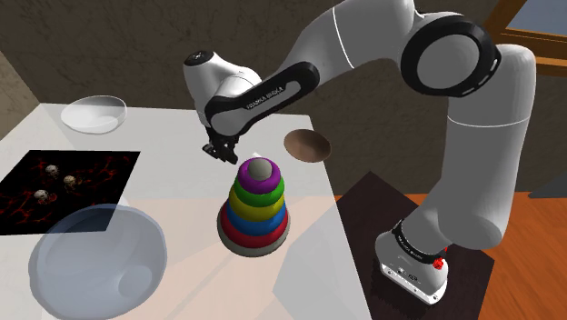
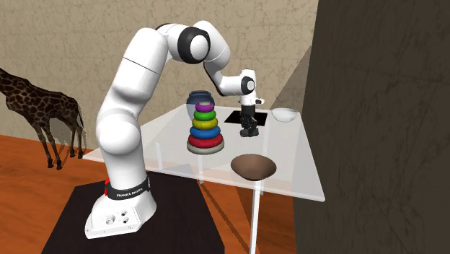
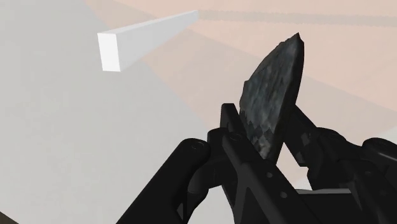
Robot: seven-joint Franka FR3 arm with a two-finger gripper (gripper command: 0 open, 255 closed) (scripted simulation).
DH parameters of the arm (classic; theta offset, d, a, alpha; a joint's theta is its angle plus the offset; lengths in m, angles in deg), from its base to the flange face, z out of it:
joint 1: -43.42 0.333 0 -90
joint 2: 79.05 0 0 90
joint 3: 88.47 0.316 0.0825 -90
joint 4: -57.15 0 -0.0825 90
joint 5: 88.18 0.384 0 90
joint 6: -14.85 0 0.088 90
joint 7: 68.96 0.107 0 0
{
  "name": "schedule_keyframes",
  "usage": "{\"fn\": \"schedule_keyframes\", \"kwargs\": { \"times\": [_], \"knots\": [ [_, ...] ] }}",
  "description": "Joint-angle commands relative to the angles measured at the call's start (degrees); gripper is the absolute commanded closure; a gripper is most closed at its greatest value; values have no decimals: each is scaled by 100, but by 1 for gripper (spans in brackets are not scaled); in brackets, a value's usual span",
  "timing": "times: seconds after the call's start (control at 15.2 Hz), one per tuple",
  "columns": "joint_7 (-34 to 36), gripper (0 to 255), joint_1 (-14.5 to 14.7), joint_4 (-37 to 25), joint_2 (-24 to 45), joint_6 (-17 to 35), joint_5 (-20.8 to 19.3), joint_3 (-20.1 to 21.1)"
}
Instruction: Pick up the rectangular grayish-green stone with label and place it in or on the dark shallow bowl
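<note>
Now, hand [image 1: 218,150] clasping stone [image 3: 273,83], dark bowl [image 1: 306,145] apart.

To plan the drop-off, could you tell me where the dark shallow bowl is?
In the shoulder view, the brown bowl sits near the right edge of the table, up and right of the ring stacker.

obstacle: ring stack [image 1: 255,205] beside gripper [image 1: 220,152] | free: bare table [image 2: 288,155] toward bowl [image 1: 307,145]

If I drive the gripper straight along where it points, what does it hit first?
The gripper points down at the pale table top beside the ring stacker. The dark stone in its fingers would probably touch that surface first; the gap is unclear.
</note>
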Motion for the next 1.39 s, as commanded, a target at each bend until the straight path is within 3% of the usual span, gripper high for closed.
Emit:
{"fn": "schedule_keyframes", "kwargs": {
  "times": [0.0, 0.86, 1.32],
  "knots": [
    [-30, 255, -2, -58, -79, -134, 43, 26],
    [-248, 255, -59, -364, -559, -881, 279, 138],
    [-919, 255, -705, 1348, -1742, -183, 564, 22]
  ]
}}
